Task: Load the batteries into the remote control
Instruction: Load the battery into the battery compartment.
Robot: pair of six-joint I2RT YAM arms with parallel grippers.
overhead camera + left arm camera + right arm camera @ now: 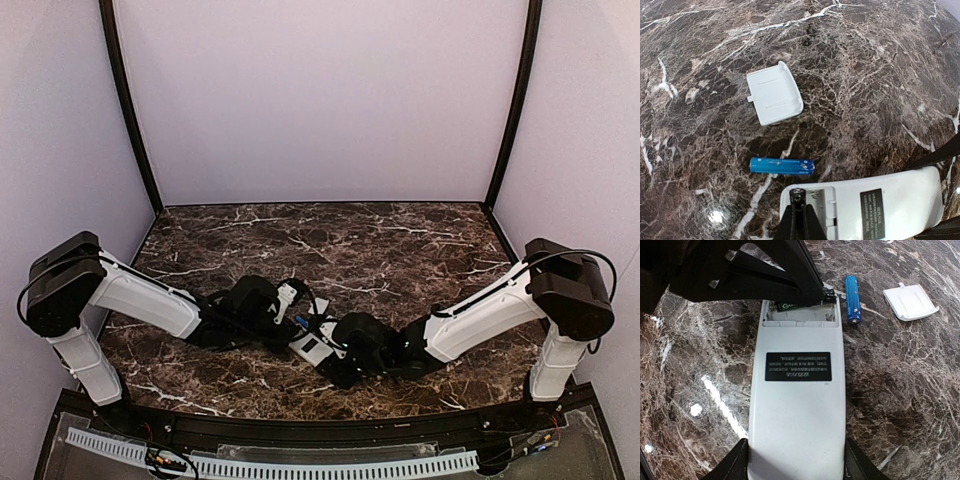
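The remote control (797, 390) lies back up on the marble, white with a black label, its battery compartment (799, 310) uncovered. My right gripper (796, 462) is shut on its near end, one finger on each long side. A battery with a green label (789, 306) sits in the compartment. My left gripper (797, 196) is shut, its black tips down at the compartment's edge, and I see nothing held between them. A blue battery (782, 166) lies loose on the table just beyond the remote (875, 202). From above, both grippers meet over the remote (311, 347).
The small white battery cover (774, 95) lies inner side up past the blue battery, also seen as the cover (911, 302) at the right wrist view's upper right. Dark marble table (380, 240) stretches behind, with pale walls around it.
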